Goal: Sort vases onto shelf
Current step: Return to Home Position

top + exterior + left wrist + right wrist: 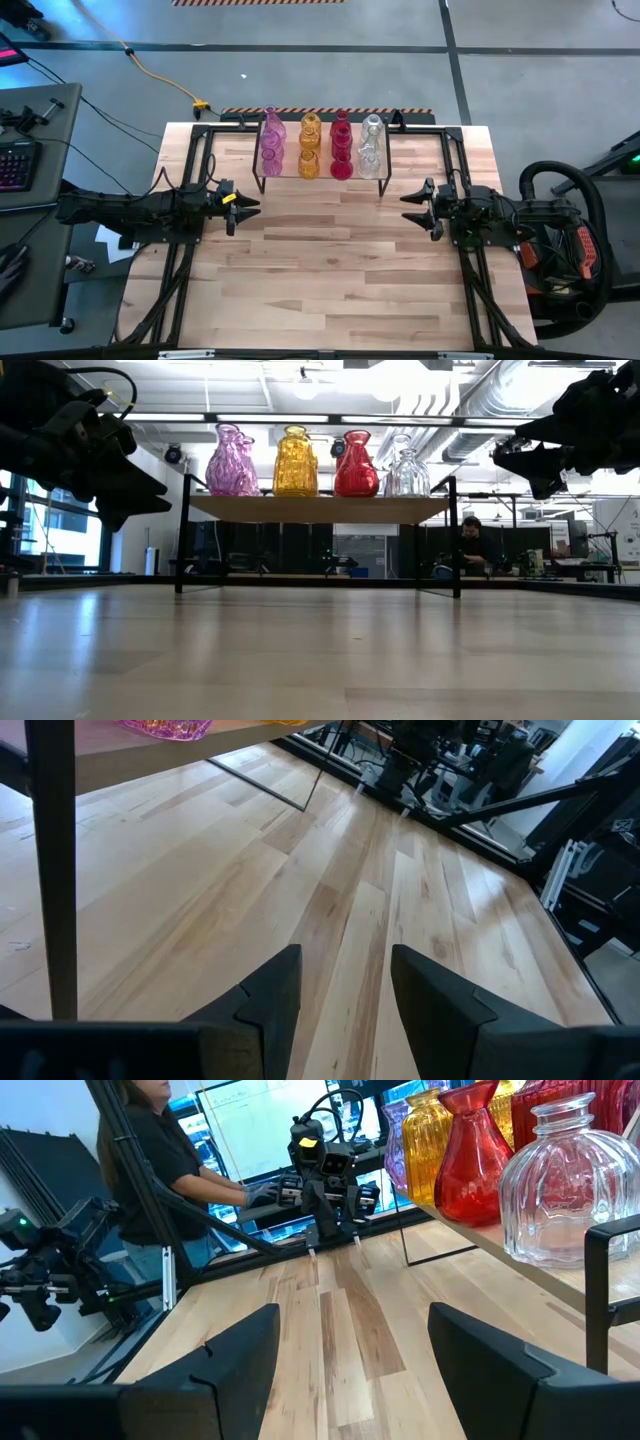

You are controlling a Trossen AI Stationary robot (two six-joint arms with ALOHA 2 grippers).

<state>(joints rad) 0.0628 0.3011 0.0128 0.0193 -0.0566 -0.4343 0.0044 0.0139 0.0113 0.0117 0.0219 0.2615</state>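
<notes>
Standing in colour rows on the light-wood, black-framed shelf (320, 509), ribbed bulbous glass vases (355, 465) sit between and beyond the left gripper (250, 205) and right gripper (405, 206), both empty, fingers spread.

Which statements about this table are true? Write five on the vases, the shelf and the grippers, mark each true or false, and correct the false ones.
1. All vases stand on the shelf. True.
2. Colours are mixed at random. False: they stand grouped by colour, in the order pink, yellow, red, clear.
3. The left gripper holds a pink vase. False: it is open and empty, over the tabletop beside the shelf.
4. The right gripper is open and empty. True.
5. The clear vases stand at the shelf end nearer the right arm. True.
</notes>
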